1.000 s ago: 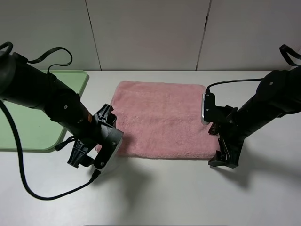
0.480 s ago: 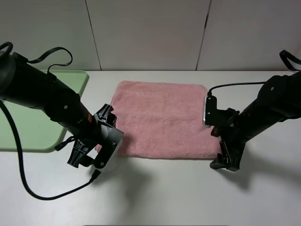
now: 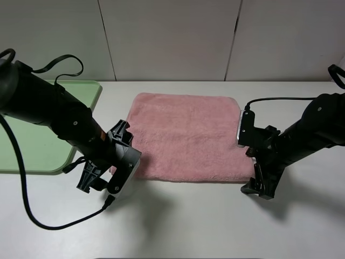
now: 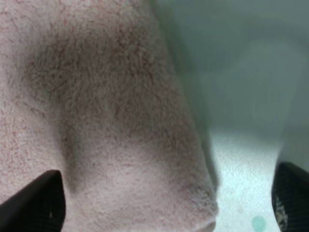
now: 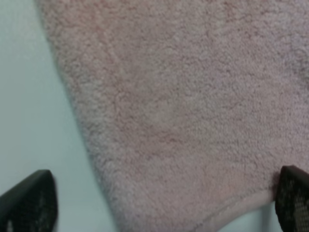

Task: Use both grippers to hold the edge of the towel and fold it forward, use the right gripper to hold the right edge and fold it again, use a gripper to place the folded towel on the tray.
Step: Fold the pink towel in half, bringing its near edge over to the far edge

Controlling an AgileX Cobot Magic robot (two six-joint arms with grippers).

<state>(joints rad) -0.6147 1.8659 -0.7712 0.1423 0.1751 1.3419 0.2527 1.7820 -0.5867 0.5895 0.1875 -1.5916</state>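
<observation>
Pink towel (image 3: pixel 186 135) lies flat, unfolded, on the table. The left claw (image 3: pixel 101 183) and right claw (image 3: pixel 259 186) gape wide at its near corners, gripping nothing. Both folds and tray (image 3: pixel 32 151) placement are not yet done.

We see a white worktop (image 3: pixel 188 226) that fills the front. Behind it stands a pale grey wall (image 3: pixel 172 38) made of big flat panels (image 3: pixel 54 38), with thin dark lines between them. The light is soft, and faint grey shadows lie on the worktop.
</observation>
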